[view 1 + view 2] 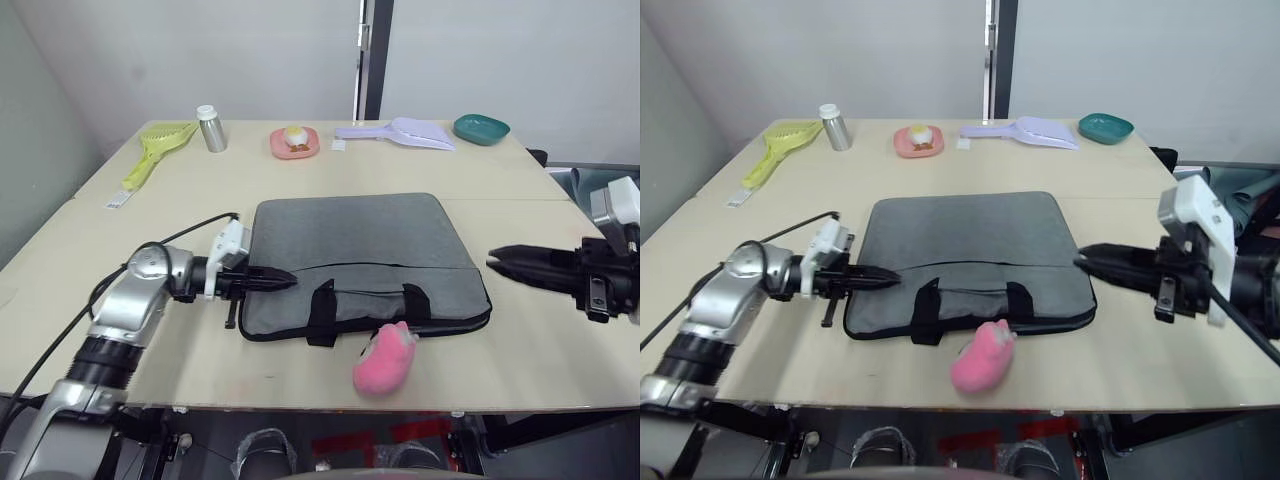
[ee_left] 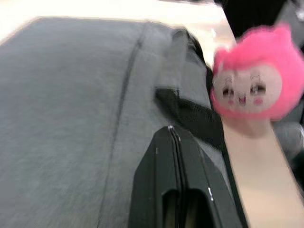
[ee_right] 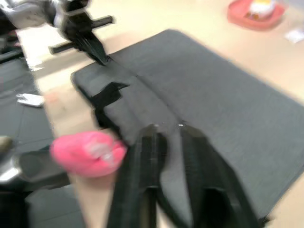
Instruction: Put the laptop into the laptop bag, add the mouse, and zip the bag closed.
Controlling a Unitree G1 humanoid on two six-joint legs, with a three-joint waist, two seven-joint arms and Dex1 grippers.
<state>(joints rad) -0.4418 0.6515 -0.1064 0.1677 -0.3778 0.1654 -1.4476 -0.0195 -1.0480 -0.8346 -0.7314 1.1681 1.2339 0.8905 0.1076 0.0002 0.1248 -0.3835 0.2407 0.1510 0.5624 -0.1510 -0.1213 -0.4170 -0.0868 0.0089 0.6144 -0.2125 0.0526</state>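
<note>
The laptop bag [image 1: 360,260] is being touched at its left edge by the left pincer [image 1: 283,281], pressed together; the right pincer [image 3: 167,129], slightly spread, is being held just beside it; the plush charm's [image 2: 256,80] face is being shown in the left wrist view.

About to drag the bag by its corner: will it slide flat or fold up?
The bag is grey fabric lying flat and smooth, so it probably slides rather than crumples. Its strap handles look floppy and may snag. The plush charm would likely trail along. The left gripper is shut at its corner.
</note>
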